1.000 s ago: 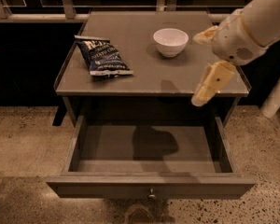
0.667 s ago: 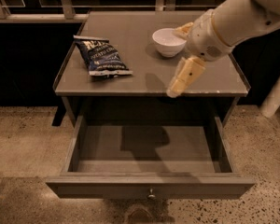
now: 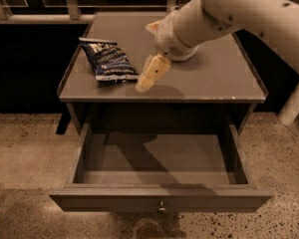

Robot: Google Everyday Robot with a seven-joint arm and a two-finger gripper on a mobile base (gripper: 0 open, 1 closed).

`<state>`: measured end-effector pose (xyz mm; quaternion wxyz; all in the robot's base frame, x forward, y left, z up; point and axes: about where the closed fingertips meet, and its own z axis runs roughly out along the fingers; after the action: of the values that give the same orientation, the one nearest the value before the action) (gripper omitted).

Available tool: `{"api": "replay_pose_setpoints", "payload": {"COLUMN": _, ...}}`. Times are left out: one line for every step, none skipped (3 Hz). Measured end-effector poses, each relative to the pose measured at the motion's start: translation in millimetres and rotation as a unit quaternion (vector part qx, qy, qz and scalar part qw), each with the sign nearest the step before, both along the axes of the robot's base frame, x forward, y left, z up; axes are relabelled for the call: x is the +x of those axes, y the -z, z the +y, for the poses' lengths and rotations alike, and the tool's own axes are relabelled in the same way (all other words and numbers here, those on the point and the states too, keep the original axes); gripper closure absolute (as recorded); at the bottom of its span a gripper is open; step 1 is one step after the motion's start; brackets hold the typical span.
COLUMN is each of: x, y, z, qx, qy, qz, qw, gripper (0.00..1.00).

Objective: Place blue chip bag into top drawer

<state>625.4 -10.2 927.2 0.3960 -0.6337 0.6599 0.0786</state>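
Top drawer (image 3: 159, 199), near: pulled open below the desk (image 3: 214, 78), knob (image 3: 161, 206) at centre front. End effector (image 3: 151, 73), mid-desk: hangs low just right of the bag; spread fully open. Blue chip bag (image 3: 108, 59), far left of desk: lying flat; judged light, crinkly, slippery and crushable, best pinched gently at a crimped end.

Swung the arm (image 3: 249, 14) leftward over the cabinet top (image 3: 214, 78) in about a sec. Took the gripper (image 3: 150, 73) from the right front corner to just beside the blue chip bag (image 3: 108, 59), on its right side. Can't tell if touching. Covered up the white bowl with the wrist too.
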Motion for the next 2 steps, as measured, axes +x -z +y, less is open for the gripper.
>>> {"api": "replay_pose_setpoints", "payload": {"x": 1.1, "y": 1.3, "z": 8.3, "qx": 0.0, "qy": -0.006, "qz": 0.0, "qw": 1.0, "gripper": 0.0}}
{"api": "replay_pose_setpoints", "payload": {"x": 4.4, "y": 11.5, "z": -5.6, "qx": 0.028, "qy": 0.026, "qz": 0.018, "qw": 0.9991, "gripper": 0.0}}
